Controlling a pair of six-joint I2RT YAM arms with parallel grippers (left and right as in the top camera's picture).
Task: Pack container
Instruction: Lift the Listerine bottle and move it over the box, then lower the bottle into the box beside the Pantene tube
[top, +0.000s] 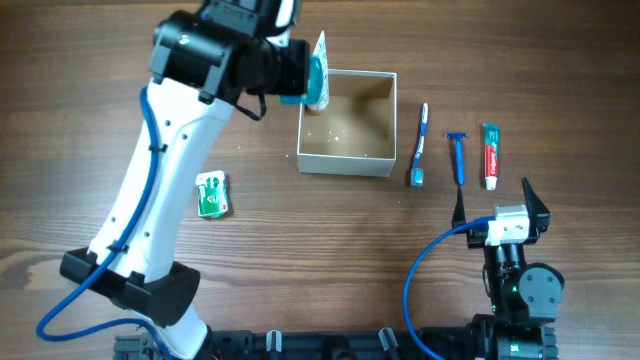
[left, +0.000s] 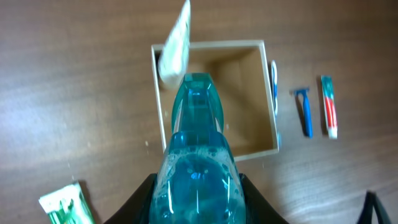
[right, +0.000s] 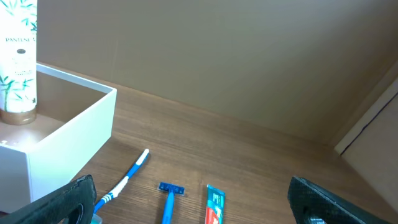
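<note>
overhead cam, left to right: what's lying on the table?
green packet → container → toothbrush → razor → toothpaste tube. Left out: the held teal bottle, since it overlaps the container's left wall.

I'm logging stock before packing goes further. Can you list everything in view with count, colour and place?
square white cardboard container: one, tan inside, table centre
translucent teal plastic bottle: one, held over the container's left wall
blue-and-white toothbrush: one, just right of the container
blue plastic razor: one, right of the toothbrush
red, white and green toothpaste tube: one, right of the razor
green packet: one, left of the container
brown wooden table: one
left hand: gripping the bottle
right hand: open, empty, near the toothpaste
</note>
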